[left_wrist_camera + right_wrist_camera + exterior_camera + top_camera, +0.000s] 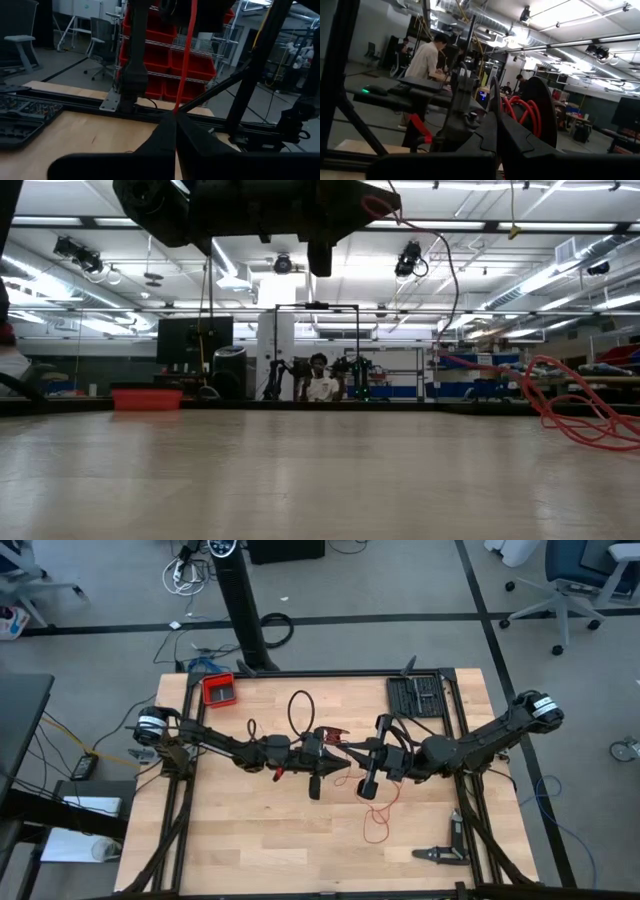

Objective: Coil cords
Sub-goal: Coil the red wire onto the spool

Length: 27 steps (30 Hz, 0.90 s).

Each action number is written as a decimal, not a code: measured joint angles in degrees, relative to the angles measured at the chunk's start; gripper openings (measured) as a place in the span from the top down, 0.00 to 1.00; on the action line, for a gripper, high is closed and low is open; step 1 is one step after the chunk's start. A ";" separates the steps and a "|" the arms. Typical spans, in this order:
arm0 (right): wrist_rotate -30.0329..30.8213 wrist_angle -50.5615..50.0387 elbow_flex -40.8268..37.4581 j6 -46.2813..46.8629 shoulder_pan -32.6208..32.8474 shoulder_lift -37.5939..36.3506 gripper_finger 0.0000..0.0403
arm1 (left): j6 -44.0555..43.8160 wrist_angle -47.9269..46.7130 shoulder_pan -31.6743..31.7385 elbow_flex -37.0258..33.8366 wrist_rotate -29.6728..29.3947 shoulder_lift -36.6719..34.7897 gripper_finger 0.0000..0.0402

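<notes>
Because the thin red wire-like cord (372,802) is so skinny and bendy, it looks very light and floppy, and it would slide or flop away if it were pulled too fast. It hangs between the two arms in the middle of the pale wooden surface (250,840), and its loose end drops down and lies in curls on the wood near the right arm. Seen from low down, those red loops (580,415) rest on the wood, and a thin strand rises from them up toward the dark arms. A good place to hold it seems to be a straight bit close to the wound part, not the loose curls. Both arms reach in toward the middle, held above the wood and nearly meeting. The left pincer (176,131) is clenched tight, with a red strand coming up right out of its tips, so it seems to be holding the cord. The right pincer (498,131) is also squeezed shut, and red loops of cord (522,112) sit wound up just past it; I cannot tell if it grips them.
</notes>
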 joint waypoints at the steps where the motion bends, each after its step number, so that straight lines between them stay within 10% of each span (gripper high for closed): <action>1: -0.01 0.01 0.00 0.07 0.19 0.00 0.99 | 0.00 0.01 0.00 0.01 0.01 0.00 0.99; 27: 1.45 -1.79 -0.02 2.30 0.97 1.53 0.99 | -0.44 1.01 -0.08 0.01 4.70 0.02 0.87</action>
